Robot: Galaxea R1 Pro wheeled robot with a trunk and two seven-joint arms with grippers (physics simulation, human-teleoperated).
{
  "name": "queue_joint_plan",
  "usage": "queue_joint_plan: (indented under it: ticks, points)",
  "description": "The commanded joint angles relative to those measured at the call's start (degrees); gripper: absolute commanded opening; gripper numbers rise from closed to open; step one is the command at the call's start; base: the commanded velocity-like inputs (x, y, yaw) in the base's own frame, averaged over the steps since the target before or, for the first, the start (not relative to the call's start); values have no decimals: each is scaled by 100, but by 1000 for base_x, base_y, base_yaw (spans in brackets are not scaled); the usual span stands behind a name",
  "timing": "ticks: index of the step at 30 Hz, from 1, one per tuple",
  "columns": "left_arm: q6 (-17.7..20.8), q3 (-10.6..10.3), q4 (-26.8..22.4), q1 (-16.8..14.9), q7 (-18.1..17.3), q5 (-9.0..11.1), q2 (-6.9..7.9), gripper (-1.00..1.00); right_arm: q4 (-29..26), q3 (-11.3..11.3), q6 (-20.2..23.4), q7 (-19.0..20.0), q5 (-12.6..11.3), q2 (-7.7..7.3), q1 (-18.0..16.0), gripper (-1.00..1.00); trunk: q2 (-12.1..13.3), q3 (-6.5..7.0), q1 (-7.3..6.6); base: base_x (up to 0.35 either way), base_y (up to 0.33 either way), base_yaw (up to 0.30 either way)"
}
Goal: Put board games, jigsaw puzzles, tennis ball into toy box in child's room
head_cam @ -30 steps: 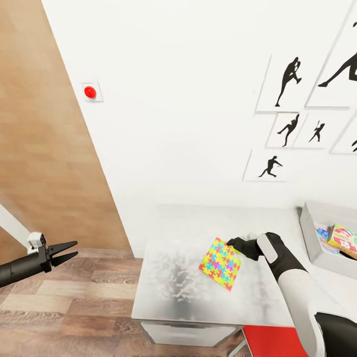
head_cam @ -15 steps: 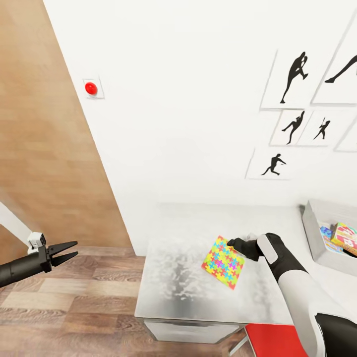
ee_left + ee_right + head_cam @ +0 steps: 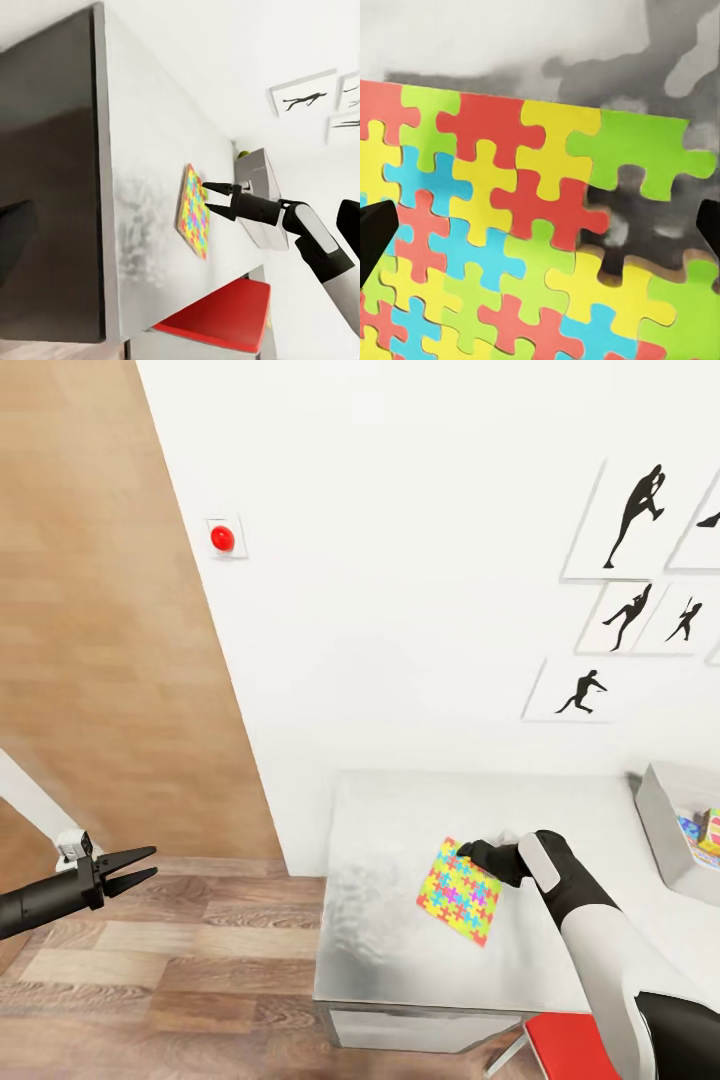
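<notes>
- Fingers first: the right gripper has its two black fingers spread apart, tips right at the far corner of the jigsaw puzzle. The left wrist view shows daylight between the tips, so nothing is pinched yet. The left gripper hangs out over the floor at about 9 o'clock in the head view, fingers parted a little, holding nothing.
- Biggest thing around is the white wall with a red button at 11 o'clock and the baseball silhouette pictures at 2 o'clock.
- Next, the table, pale grey, taking up the 5 o'clock part of the head view, with a red chair seat tucked beside it at the near edge.
- Toy box sits at 3 o'clock on the table, cut off by the frame edge, with colourful stuff already inside. Well apart from the puzzle.
- The puzzle lies flat on the table, turned diamond-wise. The right wrist view has it filling most of the frame, with a gap where the pieces don't cover the far corner.
- My read: it's the pick-up step for this puzzle. Next move looks like getting a finger under that thin edge and closing on it, then carrying it over toward 3 o'clock to the box. Thin flat board on a slick top, so it could just slide instead of lifting.
</notes>
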Motion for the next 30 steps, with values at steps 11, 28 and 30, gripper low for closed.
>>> queue_joint_plan:
  ticks: [11,28,30]
  points:
    - [25,6,3,-5,-18,-1,1,100,-9,-6,24,-55,-63,2,-4,100,-11,-11,3,0,150,0]
    - [27,6,3,-5,-18,-1,1,100,-9,-6,24,-55,-63,11,-4,100,-11,-11,3,0,277,0]
    - [25,6,3,-5,-18,-1,1,100,-9,-6,24,-55,-63,11,-4,100,-11,-11,3,-7,281,0]
